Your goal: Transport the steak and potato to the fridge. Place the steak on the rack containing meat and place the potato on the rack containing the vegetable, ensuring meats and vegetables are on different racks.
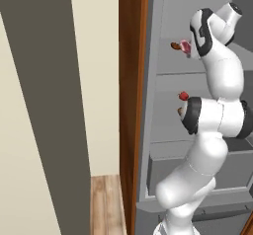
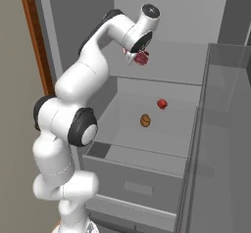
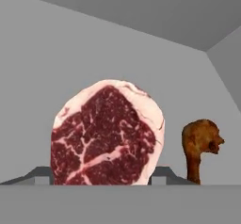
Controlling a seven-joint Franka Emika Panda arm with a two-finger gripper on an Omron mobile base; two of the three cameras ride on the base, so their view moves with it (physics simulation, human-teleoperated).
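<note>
Hand view: the steak (image 3: 107, 133), a flat rounded slab of dark red flesh with pale marbling and a pinkish-white fat rim, is pinched between the gripper (image 3: 100, 177) at lower centre, with the meats (image 3: 201, 148), a knobbly brown drumstick-shaped piece, just to its right over the rack containing meat (image 3: 117, 58), smooth, matte grey and bare toward the upper frame. Right base view: in the fridge (image 2: 215, 26), the smooth brown oval potato (image 2: 145, 121) and the glossy red round vegetables (image 2: 162, 104) lie near each other, apart, at centre frame on the lower shelf (image 2: 122, 129), bare grey floor around them to its front edge. No writing is legible.
</note>
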